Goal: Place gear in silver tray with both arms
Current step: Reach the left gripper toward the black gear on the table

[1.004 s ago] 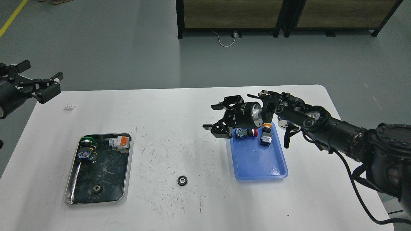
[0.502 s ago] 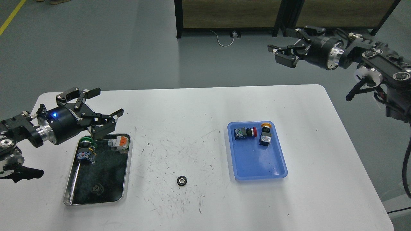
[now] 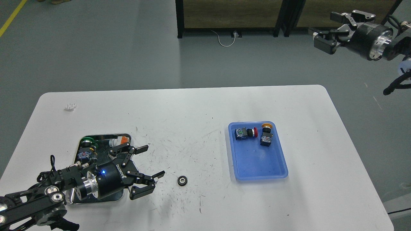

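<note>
A small black gear (image 3: pixel 182 180) lies on the white table (image 3: pixel 199 112), between the two trays. The silver tray (image 3: pixel 126 138) sits at the front left, partly hidden by my left arm; it holds a green-capped part (image 3: pixel 86 141) and an orange-and-white part (image 3: pixel 121 140). My left gripper (image 3: pixel 151 165) is open and empty, low over the tray's right edge, a short way left of the gear. My right gripper (image 3: pixel 327 32) is open and empty, raised high beyond the table's far right.
A blue plastic tray (image 3: pixel 260 163) at the right holds two push-button parts, one red-capped (image 3: pixel 245 133) and one orange-capped (image 3: pixel 266 136). A small white piece (image 3: pixel 70 106) lies at the far left. Dark shelving (image 3: pixel 273 16) stands on the floor behind the table.
My left arm has swung down and right, from beside the table to over the silver tray near the gear. My right arm has lifted off the blue tray and moved up and right.
</note>
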